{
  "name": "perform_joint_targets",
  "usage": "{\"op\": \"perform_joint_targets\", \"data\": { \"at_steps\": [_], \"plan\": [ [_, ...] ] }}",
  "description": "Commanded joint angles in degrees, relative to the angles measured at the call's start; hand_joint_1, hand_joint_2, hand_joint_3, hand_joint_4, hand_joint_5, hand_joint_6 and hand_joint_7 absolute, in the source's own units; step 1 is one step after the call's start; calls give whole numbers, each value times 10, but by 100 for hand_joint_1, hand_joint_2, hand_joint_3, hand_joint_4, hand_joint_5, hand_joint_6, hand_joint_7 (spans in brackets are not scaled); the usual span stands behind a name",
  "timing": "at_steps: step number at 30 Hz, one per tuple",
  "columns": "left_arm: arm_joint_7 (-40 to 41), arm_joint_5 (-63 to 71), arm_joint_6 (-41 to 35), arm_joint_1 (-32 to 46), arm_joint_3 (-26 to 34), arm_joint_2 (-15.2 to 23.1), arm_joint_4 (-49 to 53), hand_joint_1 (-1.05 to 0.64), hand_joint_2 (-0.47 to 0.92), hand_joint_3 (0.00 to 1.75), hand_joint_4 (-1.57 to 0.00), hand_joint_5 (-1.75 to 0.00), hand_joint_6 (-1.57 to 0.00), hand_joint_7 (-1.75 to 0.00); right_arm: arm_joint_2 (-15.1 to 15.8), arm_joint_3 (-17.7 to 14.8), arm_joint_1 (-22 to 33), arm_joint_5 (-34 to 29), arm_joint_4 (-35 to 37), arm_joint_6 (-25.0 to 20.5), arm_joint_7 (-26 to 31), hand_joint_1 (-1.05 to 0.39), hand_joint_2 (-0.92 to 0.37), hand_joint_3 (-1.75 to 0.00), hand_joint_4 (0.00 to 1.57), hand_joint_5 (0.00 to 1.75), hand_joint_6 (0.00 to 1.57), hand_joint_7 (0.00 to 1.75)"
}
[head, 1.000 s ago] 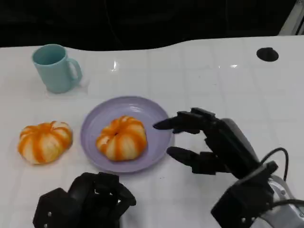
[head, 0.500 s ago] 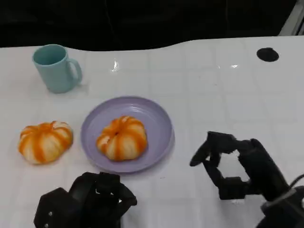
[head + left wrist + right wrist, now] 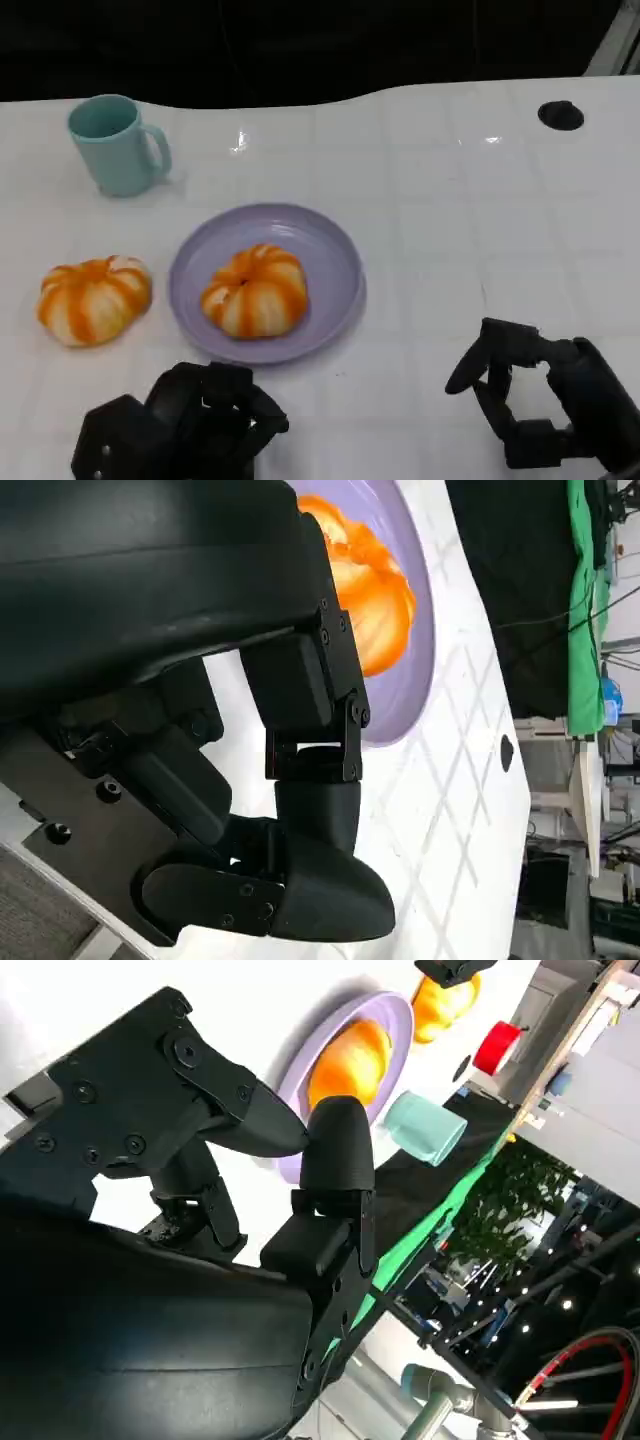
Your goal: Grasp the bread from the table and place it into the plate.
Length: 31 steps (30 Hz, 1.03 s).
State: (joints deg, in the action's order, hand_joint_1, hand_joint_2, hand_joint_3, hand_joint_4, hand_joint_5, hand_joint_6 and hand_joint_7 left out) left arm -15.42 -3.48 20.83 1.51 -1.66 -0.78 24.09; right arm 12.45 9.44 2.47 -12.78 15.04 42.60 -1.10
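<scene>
2 orange-and-white striped buns in the head view: plated bread point(image 3: 255, 290) lying left of centre in the lilac plate point(image 3: 335, 255), loose bread point(image 3: 93, 298) on the table point(image 3: 450, 220) just left of the plate, apart from its rim.

Left hand point(image 3: 185, 425) cut off by the lower edge of the head view, near the plate's front rim and touching nothing visible; fingers curled in on themselves, gripping nothing. Right hand point(image 3: 545, 400) low at the right, wrist and forearm cropped by the corner, well apart from the plate; fingers closed, nothing between them.

From the left wrist, black shell and bent fingers point(image 3: 310, 720) covering most of the plate point(image 3: 425, 670) and part of the plated bread point(image 3: 380, 590). From the right wrist, shell and fingers point(image 3: 335, 1150) masking the near side of the plate point(image 3: 395, 1015); beyond them the plated bread point(image 3: 350, 1060), the teal cup point(image 3: 425, 1125) and the loose bread point(image 3: 445, 1000), partly behind a black piece at the frame edge. Red round object point(image 3: 497, 1048) on the table at its edge, too small to identify.

White glossy tabletop with faint grid lines and glare spots; cup point(image 3: 115, 143) upright at far left, handle to the right; small black disc point(image 3: 560, 115) at far right, nature unclear. Dark space behind the far edge; green cloth, cables and dim clutter in the wrist views.
</scene>
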Motion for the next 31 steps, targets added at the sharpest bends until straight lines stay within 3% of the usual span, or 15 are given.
{"op": "perform_joint_targets", "data": {
  "at_steps": [1, 24, 31],
  "plan": [
    [4, -2, 2, 3, 5, 9, -4, -105, 55, 67, -157, -112, -145, -66, 3, -13, 14, 1, 4, 14, 5, -22, -44, -127, 78, 175, 74, 139],
    [-6, -12, -3, 2, 13, 23, 2, -105, 54, 68, -155, -113, -144, -70, -21, -21, -2, -41, 90, 75, 52, -27, -49, -112, 77, 171, 77, 133],
    [-8, -16, -3, -2, 14, 25, 8, -105, 54, 68, -155, -114, -143, -71, -21, -21, -4, -47, 94, 74, 56, -27, -48, -115, 78, 169, 79, 130]
  ]
}}
